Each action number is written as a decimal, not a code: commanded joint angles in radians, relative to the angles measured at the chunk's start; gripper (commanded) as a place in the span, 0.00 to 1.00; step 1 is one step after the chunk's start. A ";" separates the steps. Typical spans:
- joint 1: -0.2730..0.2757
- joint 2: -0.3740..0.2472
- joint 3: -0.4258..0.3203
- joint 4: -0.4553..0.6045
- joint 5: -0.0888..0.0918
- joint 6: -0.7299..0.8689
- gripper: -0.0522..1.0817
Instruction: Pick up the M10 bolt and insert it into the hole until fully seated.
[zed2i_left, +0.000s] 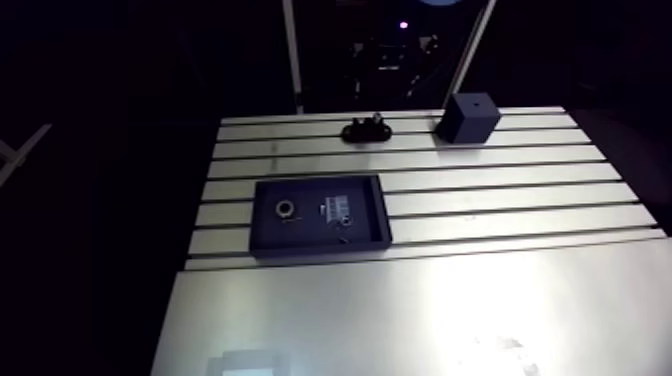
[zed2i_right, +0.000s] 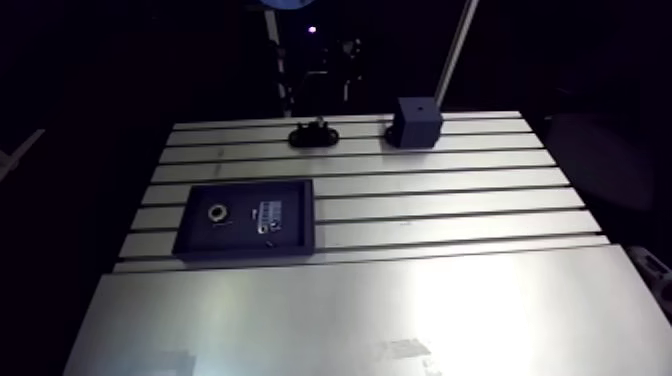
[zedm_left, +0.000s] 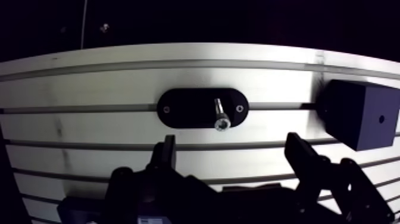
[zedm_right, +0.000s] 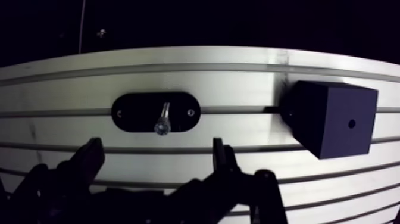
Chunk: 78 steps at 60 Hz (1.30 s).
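Observation:
The silver M10 bolt (zedm_left: 221, 114) stands head-up in a black oval holder (zedm_left: 178, 108) on the slotted table; in the arm view the holder (zed2i_left: 367, 130) is near the far edge. To its right sits a black cube (zedm_left: 357, 113) with a small round hole (zedm_left: 381, 118) in the face turned toward me. In the wrist view my gripper (zedm_left: 232, 149) is open, its two dark fingers (zedm_left: 168, 152) spread wide just short of the holder. The bolt lies ahead of the gap, and nothing is between the fingers. The arm view shows the gripper only dimly.
A shallow black tray (zed2i_left: 270, 238) lies on the table's left middle, holding a metal ring (zed2i_left: 285, 209) and a few small parts. The table's slots (zed2i_left: 480, 190) run left to right. A smooth bright plate (zed2i_left: 420, 310) covers the near part of the table.

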 joint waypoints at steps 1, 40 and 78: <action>-0.001 0.012 0.008 -0.012 -0.001 -0.002 0.06; -0.002 0.043 0.006 -0.026 -0.001 -0.001 0.20; -0.002 0.060 0.006 -0.052 0.002 -0.004 0.41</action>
